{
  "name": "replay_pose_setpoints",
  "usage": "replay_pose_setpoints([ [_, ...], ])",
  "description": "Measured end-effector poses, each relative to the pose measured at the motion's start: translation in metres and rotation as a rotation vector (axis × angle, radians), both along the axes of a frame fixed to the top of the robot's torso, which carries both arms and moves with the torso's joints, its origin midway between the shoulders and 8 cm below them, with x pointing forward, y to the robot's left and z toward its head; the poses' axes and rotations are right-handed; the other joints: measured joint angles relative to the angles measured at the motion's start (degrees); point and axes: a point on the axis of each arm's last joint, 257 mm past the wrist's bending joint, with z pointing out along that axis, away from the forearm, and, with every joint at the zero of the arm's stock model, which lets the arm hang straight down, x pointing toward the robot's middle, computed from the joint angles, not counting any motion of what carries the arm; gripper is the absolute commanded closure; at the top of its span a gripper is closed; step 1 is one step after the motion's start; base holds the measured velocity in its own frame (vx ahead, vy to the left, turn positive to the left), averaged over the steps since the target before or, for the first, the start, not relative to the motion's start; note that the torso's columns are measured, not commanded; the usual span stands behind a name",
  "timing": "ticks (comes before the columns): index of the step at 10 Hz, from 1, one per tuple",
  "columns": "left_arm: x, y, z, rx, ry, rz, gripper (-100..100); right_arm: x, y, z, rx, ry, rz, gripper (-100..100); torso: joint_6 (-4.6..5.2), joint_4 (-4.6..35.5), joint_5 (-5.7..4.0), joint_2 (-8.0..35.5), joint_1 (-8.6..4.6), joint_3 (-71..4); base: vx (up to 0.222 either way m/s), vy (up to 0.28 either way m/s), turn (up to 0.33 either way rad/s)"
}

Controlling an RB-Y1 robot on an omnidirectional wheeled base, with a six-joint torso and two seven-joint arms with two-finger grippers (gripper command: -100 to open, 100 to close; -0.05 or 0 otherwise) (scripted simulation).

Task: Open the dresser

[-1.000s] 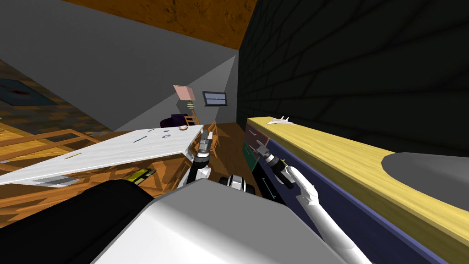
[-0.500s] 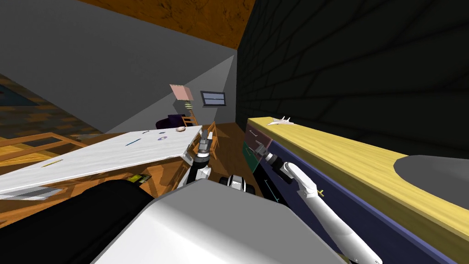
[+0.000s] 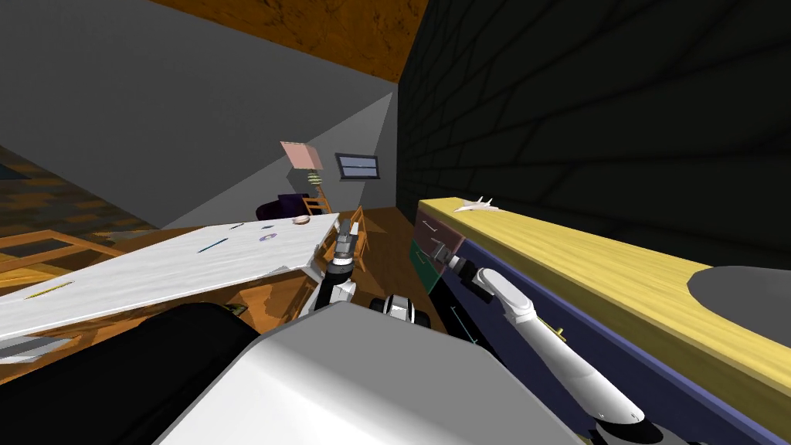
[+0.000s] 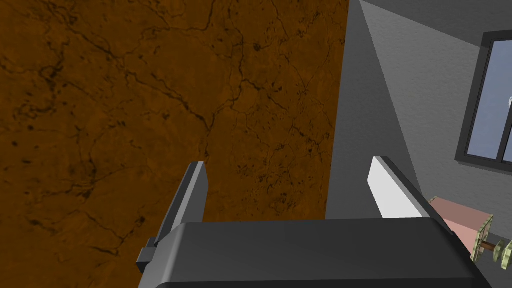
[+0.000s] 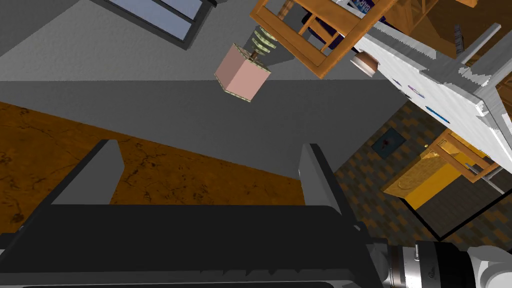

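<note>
While the left gripper (image 4: 288, 162) hangs raised in the middle, fingers spread and holding nothing, the right gripper (image 3: 439, 250) is out at the far end of the dresser (image 3: 572, 259). The dresser runs near to far along the right wall, with a yellow top and a dark blue front, across from the white desk (image 3: 154, 270) on the left. The right gripper's fingers also stand apart and empty. It sits just in front of the far drawers, between a mauve drawer (image 3: 436, 230) and a green drawer (image 3: 419, 261); I cannot tell whether it touches either. Its wrist camera looks toward a lamp (image 5: 242, 75) and the ceiling, so the fingers seem to point away from the drawer faces.

The dresser itself looks heavy and rigid and should stay put. Only a drawer should move, probably sliding stiffly straight out toward the room. The best hold is likely the thin pale handle (image 3: 426, 225) on the mauve drawer, gripped across the bar. Blade-like fingers may slip off so slim a bar, so they should close squarely on it and pull level. A small toy plane (image 3: 473, 205) on the top could be jolted.
</note>
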Motion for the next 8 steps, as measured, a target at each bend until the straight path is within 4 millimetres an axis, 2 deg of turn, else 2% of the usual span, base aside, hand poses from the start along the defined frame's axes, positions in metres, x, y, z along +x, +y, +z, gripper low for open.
replay_pose_setpoints([
  [5, 0.0, 0.0, 0.0, 0.0, 0.0, 0.0, 0, 0.03, -0.031, -0.029, -0.271, -0.072, -0.007, -100, 0.01, 0.06, -0.02, 0.19, -0.08, 0.12, 0.064, 0.087, -0.034],
  [7, 0.0, 0.0, 0.0, 0.0, 0.0, 0.0, 0, 0.044, -0.053, -0.04, -0.414, -0.11, -0.016, -100, 0.0, 0.01, 0.0, 0.04, -0.02, 0.03, 0.071, 0.101, -0.036],
  [8, 0.0, 0.0, 0.0, 0.0, 0.0, 0.0, 0, 0.052, -0.071, -0.042, -0.49, -0.131, -0.02, -100, 0.0, 0.01, 0.0, 0.01, -0.01, 0.01, 0.055, 0.079, -0.013],
])
